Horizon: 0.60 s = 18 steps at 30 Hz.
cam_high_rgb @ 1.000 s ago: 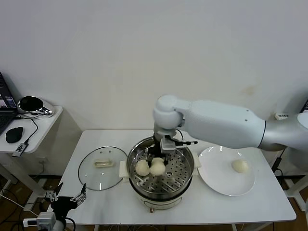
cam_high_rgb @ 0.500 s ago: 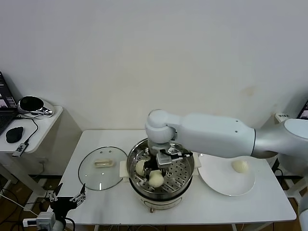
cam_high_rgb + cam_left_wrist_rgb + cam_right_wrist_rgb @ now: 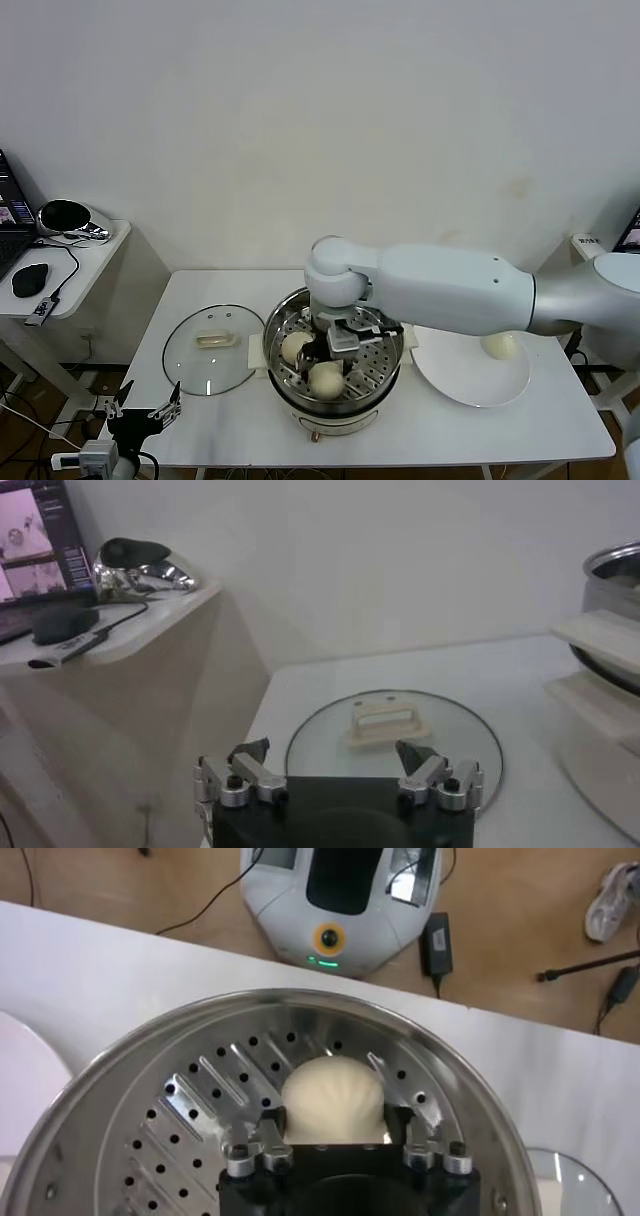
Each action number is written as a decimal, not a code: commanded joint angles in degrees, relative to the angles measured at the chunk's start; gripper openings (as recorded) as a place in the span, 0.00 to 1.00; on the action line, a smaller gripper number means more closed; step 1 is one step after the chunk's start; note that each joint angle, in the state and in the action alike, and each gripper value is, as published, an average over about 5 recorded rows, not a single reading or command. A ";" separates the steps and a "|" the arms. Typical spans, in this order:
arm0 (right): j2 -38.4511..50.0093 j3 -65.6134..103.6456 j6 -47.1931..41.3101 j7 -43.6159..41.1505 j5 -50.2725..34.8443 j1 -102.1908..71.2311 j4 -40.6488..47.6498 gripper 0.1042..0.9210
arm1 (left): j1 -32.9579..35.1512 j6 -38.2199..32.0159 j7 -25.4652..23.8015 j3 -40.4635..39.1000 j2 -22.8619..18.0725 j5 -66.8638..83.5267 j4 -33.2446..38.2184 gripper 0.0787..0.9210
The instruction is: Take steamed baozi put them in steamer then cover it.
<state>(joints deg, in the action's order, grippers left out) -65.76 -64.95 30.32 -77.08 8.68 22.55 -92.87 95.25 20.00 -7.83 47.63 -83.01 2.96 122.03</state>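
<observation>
The steamer (image 3: 335,405) holds two baozi (image 3: 326,379) on its tray — the right gripper (image 3: 338,350) straddles one, fingers spread. A third lies on the plate (image 3: 455,385) beside it; the cover (image 3: 208,352) rests opposite. Left gripper (image 3: 338,770) wide, empty.

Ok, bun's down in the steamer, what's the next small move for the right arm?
Probably lift the right gripper straight up out of the steamer: its fingers stand open around the baozi resting on the tray, and one bun still waits on the plate.
</observation>
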 commanded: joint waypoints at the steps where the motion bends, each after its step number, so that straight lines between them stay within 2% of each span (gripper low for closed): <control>1: 3.11 4.58 -3.27 0.27 -1.02 1.70 -0.95 0.85 | 0.10 0.05 -0.16 -0.13 0.02 -0.11 0.24 0.88; 5: 10.56 7.03 -8.32 1.12 -6.37 5.95 -2.32 0.88 | 0.35 0.07 -0.32 0.04 0.31 0.06 0.61 0.88; 12: 26.25 8.13 -32.16 2.70 -20.30 9.07 -3.13 0.88 | -0.07 0.06 -1.39 -0.89 0.96 1.33 0.93 0.88; 18: 36.37 9.26 -46.05 1.28 -18.47 4.97 0.99 0.88 | -0.43 0.04 -2.15 -1.87 1.37 2.68 0.95 0.88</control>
<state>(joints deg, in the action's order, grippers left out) -45.95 -58.10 6.99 -75.61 -4.04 28.33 -94.51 94.92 20.08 -9.36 46.53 -81.86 4.38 122.87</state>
